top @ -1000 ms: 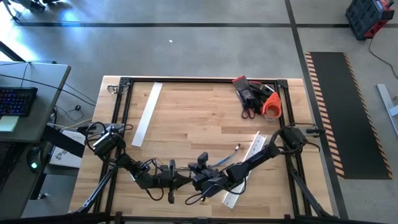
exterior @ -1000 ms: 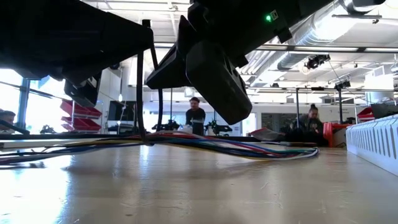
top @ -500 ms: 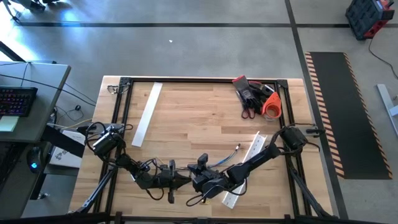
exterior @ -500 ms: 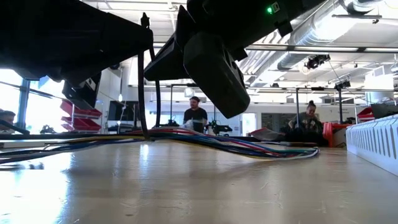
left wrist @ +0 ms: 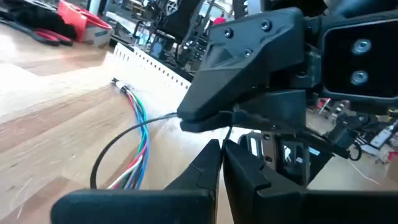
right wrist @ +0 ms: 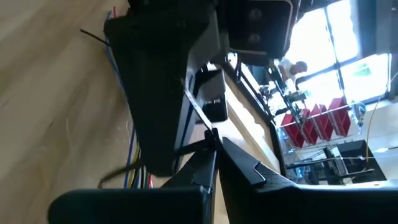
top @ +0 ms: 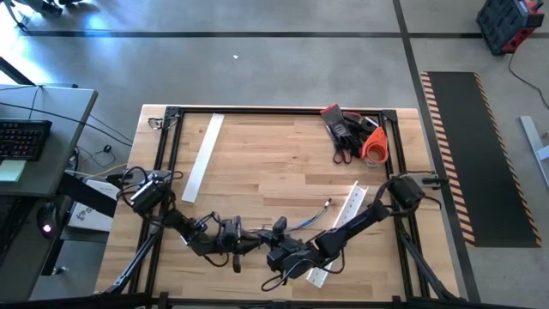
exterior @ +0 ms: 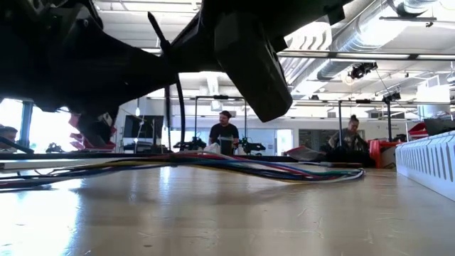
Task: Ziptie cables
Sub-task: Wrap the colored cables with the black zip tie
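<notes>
The cables (top: pixel 314 214), a bunch of thin coloured wires, lie flat on the wooden table (top: pixel 274 163) near its front edge. They show too in the low view (exterior: pixel 284 171) and the left wrist view (left wrist: pixel 140 134). A thin black zip tie (exterior: pixel 168 107) stands up from the bunch and loops around it (left wrist: pixel 115 142). Just above the cables my left gripper (top: pixel 254 245) and right gripper (top: pixel 273 251) meet tip to tip, both shut on the zip tie. My left gripper pinches a short black strand of the zip tie (left wrist: pixel 229 129) between its two fingertips, coming in level from the table's left. The strand runs up to my right gripper. Which end of the tie this is I cannot tell. My right gripper pinches a thin strand of the zip tie (right wrist: pixel 199 114) at its fingertips, slanting down from the table's right. The strand runs on toward my left gripper. The tie's loop hangs from the hold around the cables, which rest on the table.
A white channel strip (top: pixel 203 157) lies at the far left, and another (top: pixel 350 209) under my right arm. A red, black and orange heap of tools (top: pixel 352 134) sits at the far right corner. A black frame (top: pixel 168 154) rims the table. People sit in the room beyond (exterior: pixel 224 131).
My left gripper has rolled about its own pointing line. The zip tie's free tail above the grippers has tipped from nearly upright to a slant. The cables have stayed where they were.
</notes>
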`<control>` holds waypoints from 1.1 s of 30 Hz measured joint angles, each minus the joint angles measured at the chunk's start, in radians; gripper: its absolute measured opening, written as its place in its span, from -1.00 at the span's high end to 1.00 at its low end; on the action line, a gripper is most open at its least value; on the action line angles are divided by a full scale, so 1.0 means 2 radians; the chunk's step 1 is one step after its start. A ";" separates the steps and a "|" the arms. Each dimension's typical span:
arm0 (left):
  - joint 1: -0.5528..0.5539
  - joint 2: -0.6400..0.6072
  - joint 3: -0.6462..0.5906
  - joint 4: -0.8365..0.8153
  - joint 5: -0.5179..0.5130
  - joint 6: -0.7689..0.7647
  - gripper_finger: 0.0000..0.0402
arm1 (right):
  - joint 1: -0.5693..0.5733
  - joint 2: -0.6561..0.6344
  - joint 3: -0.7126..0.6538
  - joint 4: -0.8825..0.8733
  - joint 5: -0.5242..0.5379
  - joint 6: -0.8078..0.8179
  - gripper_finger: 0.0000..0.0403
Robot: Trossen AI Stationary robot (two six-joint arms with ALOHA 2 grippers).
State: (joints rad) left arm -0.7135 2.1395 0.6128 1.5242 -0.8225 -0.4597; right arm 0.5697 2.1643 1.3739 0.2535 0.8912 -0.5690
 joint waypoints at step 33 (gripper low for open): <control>0.017 0.001 0.080 -0.150 0.042 0.055 1.00 | 0.032 -0.025 0.001 -0.132 -0.026 0.120 0.07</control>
State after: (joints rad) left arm -0.6800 2.1407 0.7721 1.2245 -0.7377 -0.3491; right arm 0.6342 2.1148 1.3762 -0.0109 0.8388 -0.3282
